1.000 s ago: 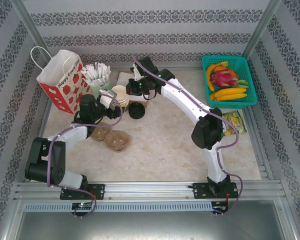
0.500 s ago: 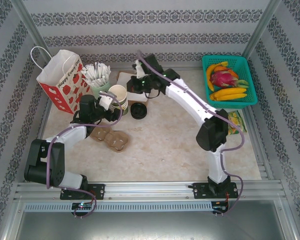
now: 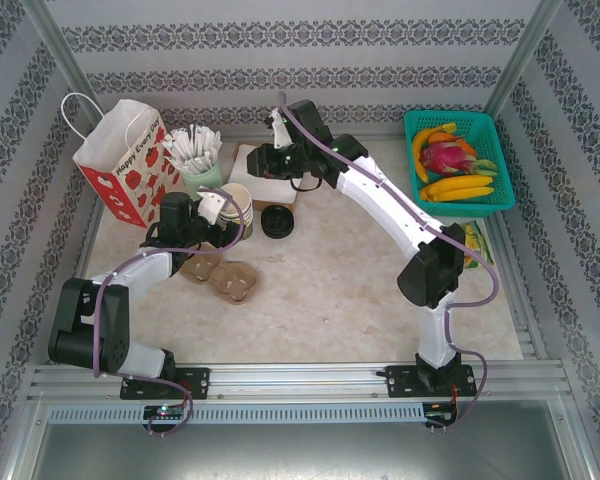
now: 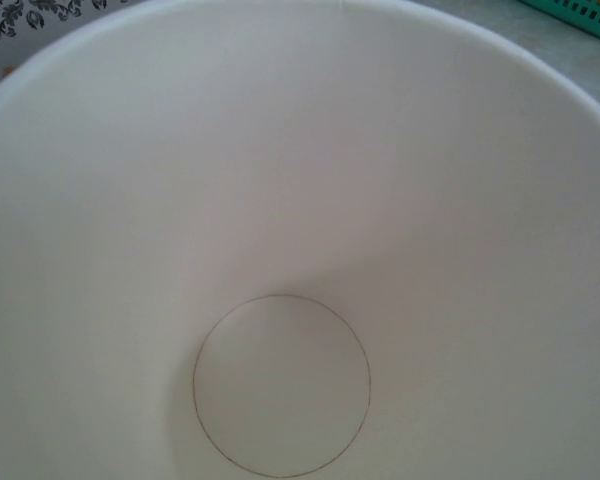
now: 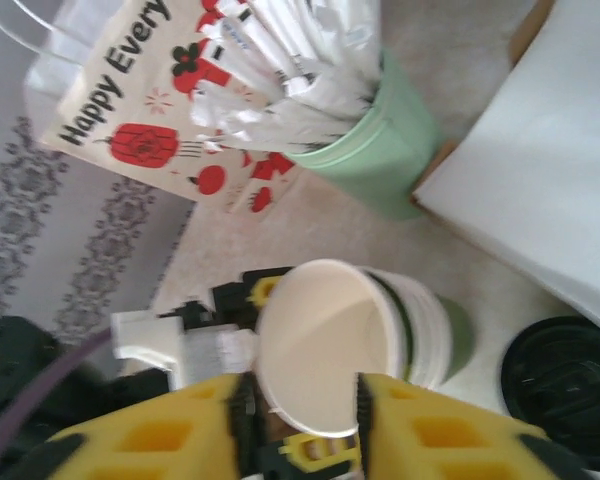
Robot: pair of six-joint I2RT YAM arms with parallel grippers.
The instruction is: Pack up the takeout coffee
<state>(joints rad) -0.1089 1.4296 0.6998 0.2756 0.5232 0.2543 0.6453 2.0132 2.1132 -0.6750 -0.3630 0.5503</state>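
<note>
PACKING STATUS

Top view: black lids lie on table (image 3: 330, 290), just beside cup stack (image 3: 242, 212). Left gripper (image 3: 216, 212) grasps top cup (image 3: 236, 192).

Left wrist: top cup's white interior.

Right wrist: right gripper (image 5: 302, 385) released, empty. Paper bag (image 5: 130, 90) reads "Happy Every".

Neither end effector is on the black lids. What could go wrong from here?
1. The black lids lie close beside the stack of cups, where the left end effector sits; a nudge there could shift them.
2. The top cup looks tilted in the stack and might topple.
3. The cup of sticks crowds the paper bag; a carry there may clip it.
</note>
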